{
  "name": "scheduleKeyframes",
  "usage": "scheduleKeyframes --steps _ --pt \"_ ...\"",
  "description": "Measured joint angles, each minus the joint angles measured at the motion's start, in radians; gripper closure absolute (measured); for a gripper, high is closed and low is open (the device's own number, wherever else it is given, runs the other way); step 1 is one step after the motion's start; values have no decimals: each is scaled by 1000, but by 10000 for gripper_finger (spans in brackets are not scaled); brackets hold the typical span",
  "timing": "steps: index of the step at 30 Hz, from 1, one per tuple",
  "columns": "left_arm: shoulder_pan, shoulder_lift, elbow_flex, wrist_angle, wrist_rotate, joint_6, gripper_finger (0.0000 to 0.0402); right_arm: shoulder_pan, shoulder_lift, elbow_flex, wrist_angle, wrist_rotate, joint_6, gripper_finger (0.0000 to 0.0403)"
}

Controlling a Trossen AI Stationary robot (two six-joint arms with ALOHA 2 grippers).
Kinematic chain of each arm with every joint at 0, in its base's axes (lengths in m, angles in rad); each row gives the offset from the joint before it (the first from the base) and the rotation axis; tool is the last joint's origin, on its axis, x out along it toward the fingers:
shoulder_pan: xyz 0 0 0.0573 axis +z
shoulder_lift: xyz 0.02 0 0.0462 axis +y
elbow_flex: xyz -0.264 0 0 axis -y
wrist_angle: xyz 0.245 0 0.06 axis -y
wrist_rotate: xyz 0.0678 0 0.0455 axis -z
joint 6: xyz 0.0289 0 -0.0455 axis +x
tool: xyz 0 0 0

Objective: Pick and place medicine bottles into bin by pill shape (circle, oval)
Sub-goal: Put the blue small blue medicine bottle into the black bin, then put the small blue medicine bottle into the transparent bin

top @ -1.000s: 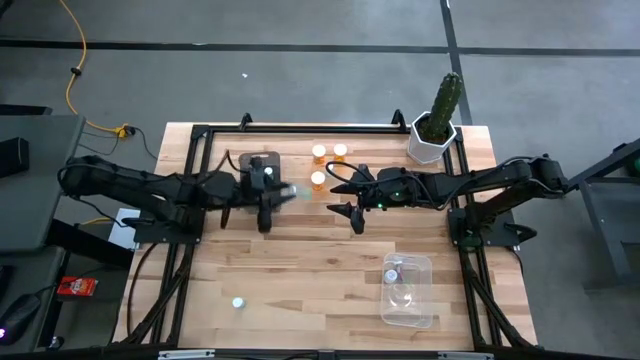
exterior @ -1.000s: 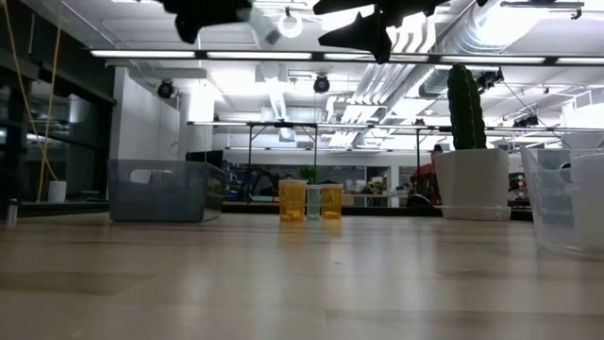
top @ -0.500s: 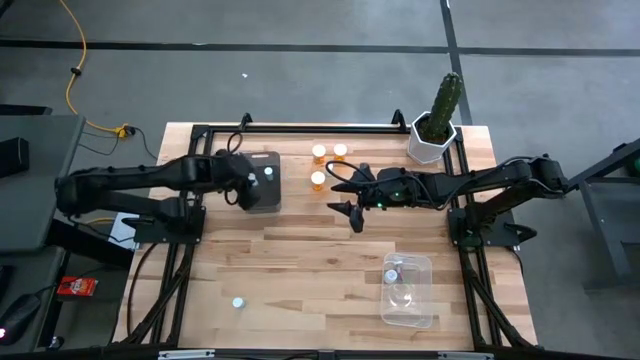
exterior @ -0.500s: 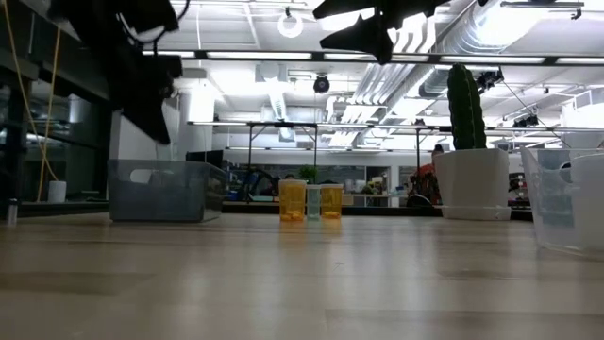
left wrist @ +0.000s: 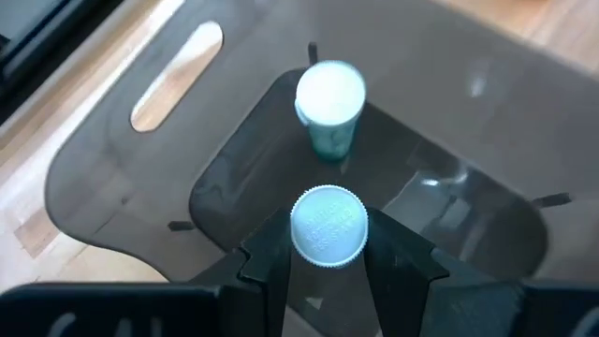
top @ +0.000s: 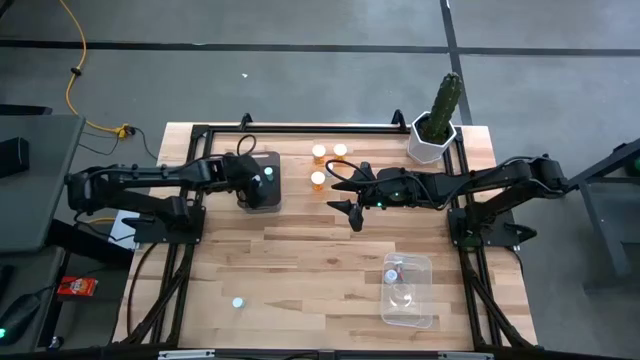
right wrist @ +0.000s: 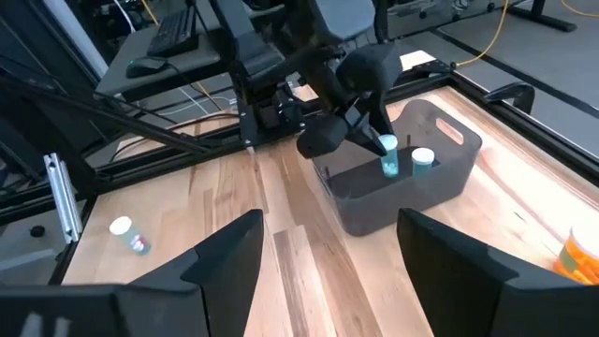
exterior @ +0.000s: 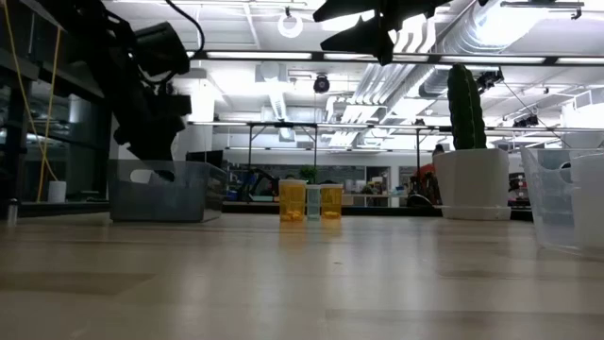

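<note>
My left gripper (top: 266,178) is shut on a pale bottle with a white cap (left wrist: 328,225), inside the dark grey bin (top: 272,204) at the table's far left. A second pale teal bottle (left wrist: 329,105) stands upright on the bin's floor, just beyond it. Both bottles also show in the right wrist view (right wrist: 388,166). My right gripper (top: 352,212) hangs open and empty above the table's middle. Three orange bottles with white caps (top: 319,153) stand on the table at the far middle. One pale bottle (top: 238,302) stands near the front left. My left gripper pinches the bottle's sides just under its white cap (left wrist: 328,245) between its two fingers (left wrist: 271,267). The fingers come from above, pointing down into the bin. The bottle stands upright, cap up. I cannot tell whether its base touches the bin's floor.
A clear bin (top: 408,292) holding bottles sits at the front right. A tall green cactus in a white pot (top: 438,118) stands at the far right corner. Black frame rails run along the table's left, right and far edges.
My left gripper has carried the pale bottle from the table's middle toward the far left, over the grey bin. It has tipped to point downward and gone down into the bin, staying shut on the bottle.
</note>
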Motion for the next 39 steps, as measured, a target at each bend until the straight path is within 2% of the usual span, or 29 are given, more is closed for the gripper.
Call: scheduleKeyframes --steps 11,18,24,28,32,35,39 --pt "11 60 1 56 -14 2 294 0 0 0 0 19 0 163" --pt "11 58 8 18 -15 -23 233 0 0 0 0 20 0 163" --pt "11 39 85 -92 24 12 181 0 0 0 0 20 0 163" --pt "11 -20 147 -144 96 37 161 0 0 0 0 20 0 163" --pt "7 -131 187 -115 157 -14 158 0 0 0 0 20 0 163" --pt "-20 -240 183 7 184 -72 159 0 0 0 1 20 0 163" --pt "-97 -379 130 275 185 -103 160 0 0 0 1 21 0 163"
